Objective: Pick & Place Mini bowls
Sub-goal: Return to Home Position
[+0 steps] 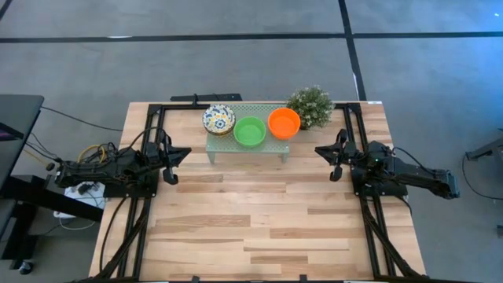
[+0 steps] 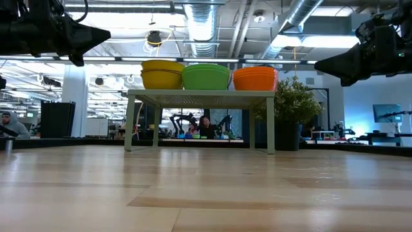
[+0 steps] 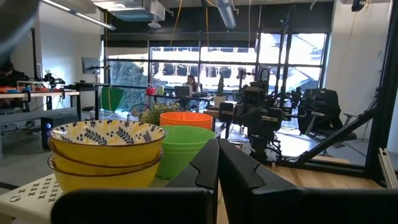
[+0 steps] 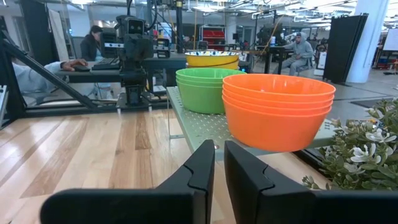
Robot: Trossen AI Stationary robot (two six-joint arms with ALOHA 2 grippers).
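Clenched and empty, left gripper [image 1: 182, 155] and right gripper [image 1: 321, 151] flank the shelf [image 1: 225, 146] bearing 3 bowl stacks [image 1: 250, 131].

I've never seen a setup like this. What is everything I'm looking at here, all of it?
patterned bowls: one stack, yellow outside, blue pattern inside, left end of the shelf
green bowls: one stack, bright green, middle of the shelf
orange bowls: one stack, orange, right end of the shelf
shelf: one, pale green, perforated, on the table near its edge
potted plant: one, green, beside the shelf's right end
table: one, light wood
people: a few, in the room beyond
left hand: dark, shut, empty, over the table's left side
right hand: dark, shut, empty, over the right side
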